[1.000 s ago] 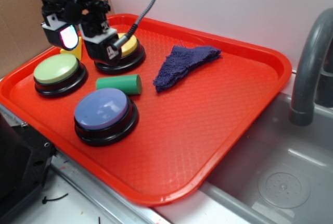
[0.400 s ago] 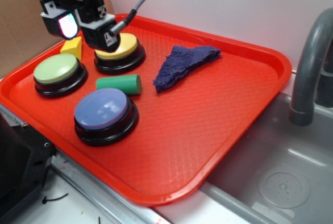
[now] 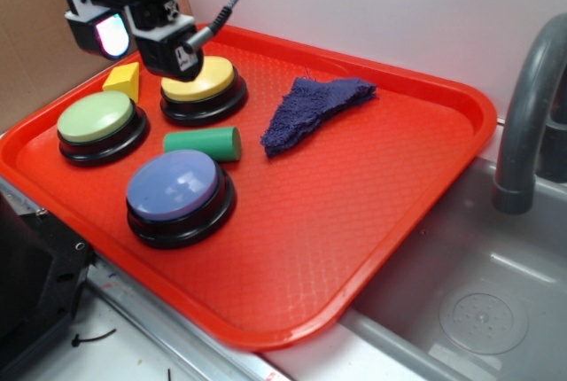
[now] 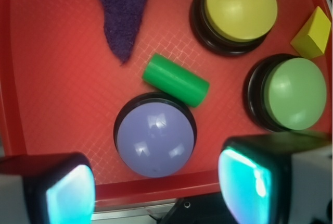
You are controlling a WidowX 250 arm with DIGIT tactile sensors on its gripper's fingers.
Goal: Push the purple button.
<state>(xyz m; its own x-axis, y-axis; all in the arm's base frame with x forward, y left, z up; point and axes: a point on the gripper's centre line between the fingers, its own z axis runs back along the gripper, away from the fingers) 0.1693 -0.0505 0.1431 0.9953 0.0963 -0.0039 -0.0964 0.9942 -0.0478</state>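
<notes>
The purple button, with a lavender-blue dome on a glossy black base, sits at the front left of the red tray. In the wrist view it lies just above the gap between my fingers. My gripper hangs high over the tray's front left. It is open and empty, its two lit pads wide apart in the wrist view. It is well above the purple button.
A green button sits at the left, a green cylinder lies between the buttons, and a dark purple cloth lies mid-tray. A sink and grey faucet are at the right. Cardboard stands behind at the left.
My gripper has risen and drifted slightly back and left, uncovering the yellow button and the yellow block. Nothing on the tray has moved.
</notes>
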